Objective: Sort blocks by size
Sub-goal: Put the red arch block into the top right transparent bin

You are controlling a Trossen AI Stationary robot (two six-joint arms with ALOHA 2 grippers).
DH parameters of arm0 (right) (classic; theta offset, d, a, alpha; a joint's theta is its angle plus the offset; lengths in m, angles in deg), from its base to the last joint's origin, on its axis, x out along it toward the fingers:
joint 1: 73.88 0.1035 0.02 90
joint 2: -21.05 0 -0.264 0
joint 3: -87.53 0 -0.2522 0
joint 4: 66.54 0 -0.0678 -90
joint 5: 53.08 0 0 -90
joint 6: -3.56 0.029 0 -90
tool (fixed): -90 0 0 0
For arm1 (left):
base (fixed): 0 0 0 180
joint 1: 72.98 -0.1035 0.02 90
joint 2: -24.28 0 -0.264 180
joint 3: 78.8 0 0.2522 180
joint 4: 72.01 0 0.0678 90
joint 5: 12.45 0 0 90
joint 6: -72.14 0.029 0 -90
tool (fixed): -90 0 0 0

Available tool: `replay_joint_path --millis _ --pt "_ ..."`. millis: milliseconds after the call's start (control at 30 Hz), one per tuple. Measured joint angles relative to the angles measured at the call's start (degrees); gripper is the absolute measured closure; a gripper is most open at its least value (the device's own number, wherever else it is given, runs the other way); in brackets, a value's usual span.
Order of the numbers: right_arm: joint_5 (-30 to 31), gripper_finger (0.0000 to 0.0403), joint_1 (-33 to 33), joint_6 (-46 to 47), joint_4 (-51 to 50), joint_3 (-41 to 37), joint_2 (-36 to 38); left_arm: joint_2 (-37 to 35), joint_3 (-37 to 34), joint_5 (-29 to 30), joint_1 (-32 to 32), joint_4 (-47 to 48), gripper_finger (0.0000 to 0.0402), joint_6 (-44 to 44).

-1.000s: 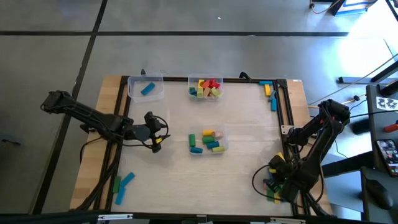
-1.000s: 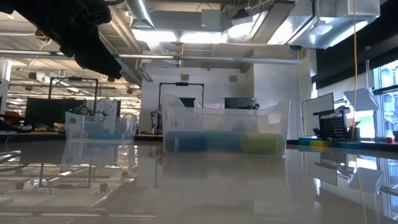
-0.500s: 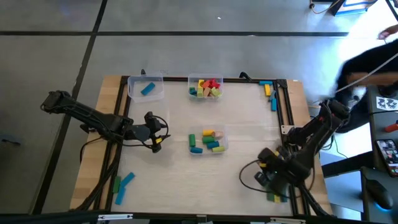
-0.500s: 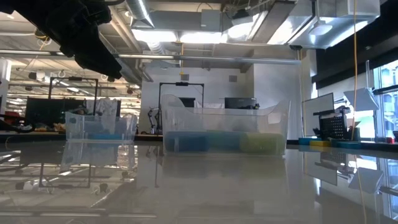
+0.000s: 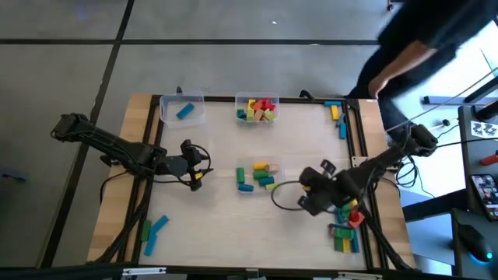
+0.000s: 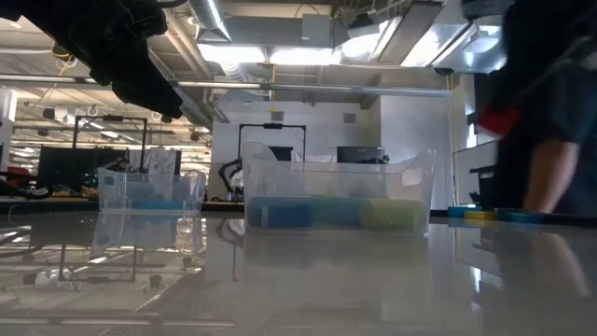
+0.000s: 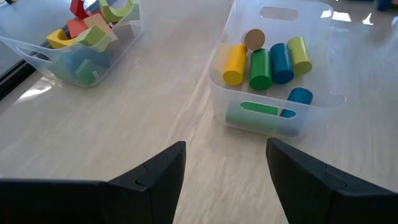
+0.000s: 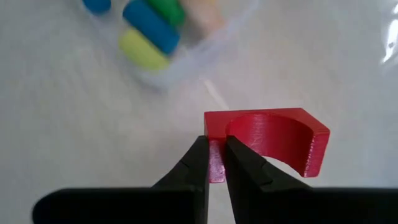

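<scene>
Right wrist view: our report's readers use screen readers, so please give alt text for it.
The right gripper pinches one end of a red arch-shaped block above the pale table. Beyond it a clear tub holds blue, green and yellow-green blocks.

One camera hangs above me and looks straight down on the whole bench [image 5: 311,148]. Another sits at bench height, facing level into the room. My left wrist camera looks closely past my fingers [image 7: 158,180] at the centre tub [image 7: 277,68]; my right wrist camera, closer still, catches that same tub [image 8: 186,37], as does the overhead view.
</scene>
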State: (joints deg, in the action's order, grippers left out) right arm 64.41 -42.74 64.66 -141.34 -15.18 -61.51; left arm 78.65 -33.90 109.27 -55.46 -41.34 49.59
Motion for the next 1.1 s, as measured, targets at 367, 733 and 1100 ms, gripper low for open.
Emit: replay_joint_path --millis 367,733,1100 --pt "1.62 0.0366 -13.11 -20.06 12.16 -0.02 0.00 0.00 0.00 0.01 0.00 0.00 0.0183 0.00" --pt "0.02 0.0366 -26.70 -38.62 28.26 -0.04 0.00 0.00 0.00 0.00 0.00 -0.02 0.0183 0.68" --pt "-7.00 0.0366 -41.02 -52.87 44.74 -0.04 -1.85 0.00 0.00 0.02 0.00 -0.02 0.0183 0.79"
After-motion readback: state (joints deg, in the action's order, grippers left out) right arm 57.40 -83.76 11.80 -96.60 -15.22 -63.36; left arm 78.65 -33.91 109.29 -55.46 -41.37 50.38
